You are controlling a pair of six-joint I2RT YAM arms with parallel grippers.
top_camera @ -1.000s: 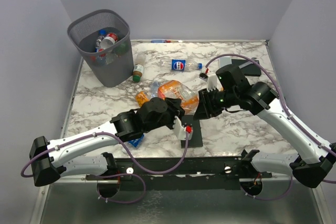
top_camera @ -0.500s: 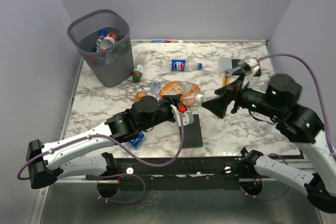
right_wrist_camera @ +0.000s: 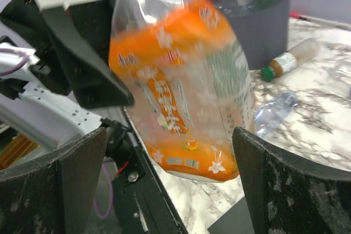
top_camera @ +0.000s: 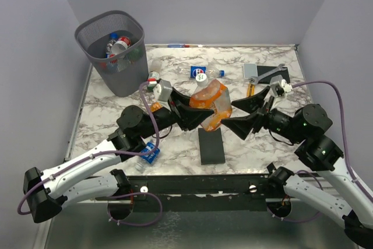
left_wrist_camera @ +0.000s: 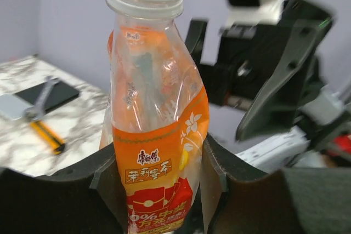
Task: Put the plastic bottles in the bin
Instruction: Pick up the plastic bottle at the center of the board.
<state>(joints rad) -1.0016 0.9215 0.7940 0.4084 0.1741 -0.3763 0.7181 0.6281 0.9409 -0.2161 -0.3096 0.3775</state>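
My left gripper (top_camera: 202, 112) (left_wrist_camera: 159, 184) is shut on an orange-labelled plastic bottle (top_camera: 212, 100) (left_wrist_camera: 156, 108) with a white cap, holding it by its lower half above the table's middle. My right gripper (top_camera: 233, 116) (right_wrist_camera: 170, 135) faces it from the right, open, with its fingers spread on either side of that bottle's (right_wrist_camera: 181, 91) base. The grey mesh bin (top_camera: 112, 51) (right_wrist_camera: 258, 9) stands at the far left with several bottles inside. An amber bottle (top_camera: 153, 77) (right_wrist_camera: 290, 58) and a clear blue-labelled bottle (top_camera: 201, 73) lie on the marble beside it.
A black slab (top_camera: 211, 145) lies under the grippers near the front edge. Another slab (top_camera: 273, 74), a wrench and a yellow-handled tool (top_camera: 252, 87) lie at the far right. A blue-labelled bottle (top_camera: 149, 152) sits by the left arm. A crushed clear bottle (right_wrist_camera: 274, 110) lies mid-table.
The left gripper has raised the orange bottle higher and tilted it up. The right gripper has opened wide and swung in to face the bottle.
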